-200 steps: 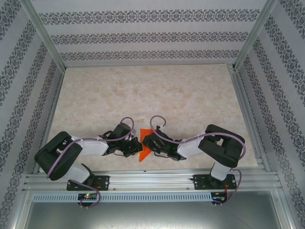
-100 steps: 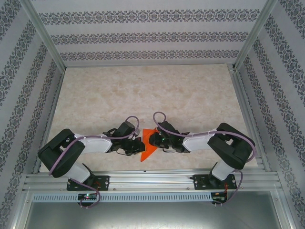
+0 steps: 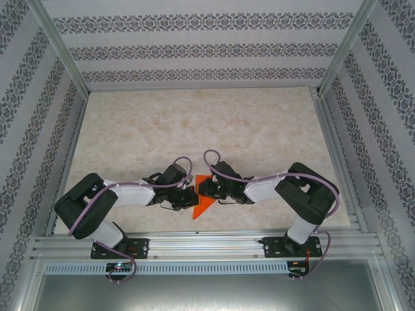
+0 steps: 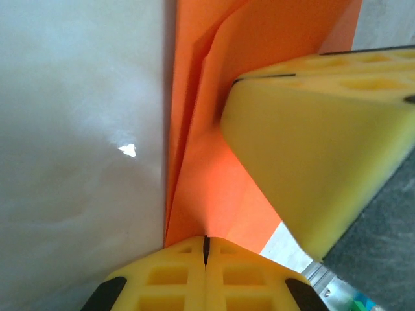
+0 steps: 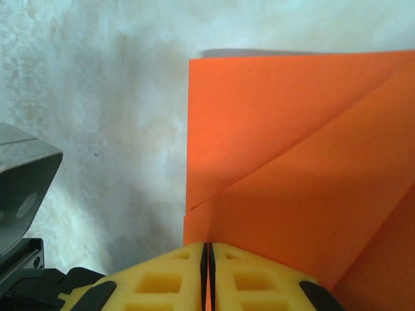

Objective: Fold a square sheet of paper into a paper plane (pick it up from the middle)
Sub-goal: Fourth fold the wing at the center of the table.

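The bench (image 3: 194, 123) is pale marble, and both arms fold inward to meet at the lower centre of the overhead view. The sheet of paper (image 3: 202, 206) lies there, already creased into a partly folded, pointed shape, with its tip toward the bottom of the frame. My left pincer (image 4: 206, 249) is pressed together on the layered edge at the bottom of its wrist view. My right pincer (image 5: 207, 249) is slightly open at the sheet's edge, bottom centre of its view. I judge tearing to be the main risk: with the left gripping thin paper and the right so near, any opposing pull could rip it. The loose layers could also splay and spoil the crease.
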Robot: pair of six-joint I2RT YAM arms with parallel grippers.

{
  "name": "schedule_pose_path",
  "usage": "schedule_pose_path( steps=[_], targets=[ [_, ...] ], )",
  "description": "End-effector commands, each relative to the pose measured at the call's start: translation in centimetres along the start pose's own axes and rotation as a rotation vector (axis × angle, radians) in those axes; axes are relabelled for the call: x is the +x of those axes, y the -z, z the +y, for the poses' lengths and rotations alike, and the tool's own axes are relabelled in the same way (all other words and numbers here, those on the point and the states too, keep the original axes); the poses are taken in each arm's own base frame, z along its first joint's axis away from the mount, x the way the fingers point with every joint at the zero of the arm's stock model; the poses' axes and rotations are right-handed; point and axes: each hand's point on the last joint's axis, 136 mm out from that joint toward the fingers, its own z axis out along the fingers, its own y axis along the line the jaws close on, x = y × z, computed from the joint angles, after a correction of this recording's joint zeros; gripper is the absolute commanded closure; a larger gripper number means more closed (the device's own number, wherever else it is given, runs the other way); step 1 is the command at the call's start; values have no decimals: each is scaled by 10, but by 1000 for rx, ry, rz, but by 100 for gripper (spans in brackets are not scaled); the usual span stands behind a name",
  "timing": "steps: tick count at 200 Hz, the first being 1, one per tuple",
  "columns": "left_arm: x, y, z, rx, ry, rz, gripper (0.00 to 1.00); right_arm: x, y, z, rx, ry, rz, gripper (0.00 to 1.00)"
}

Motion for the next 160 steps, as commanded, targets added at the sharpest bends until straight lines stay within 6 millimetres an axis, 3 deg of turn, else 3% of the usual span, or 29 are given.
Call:
schedule_pose_path(
  steps=[1,103,160],
  targets=[
    [39,1,91,-341,96,77,100,-20,1,-45,115,-27,-66,88],
    [41,0,99,-383,74,102,100,-87,32,-89,130,-125,-196,86],
    [38,-3,99,-391,69,104,100,-115,52,-70,152,-70,-187,86]
  ],
)
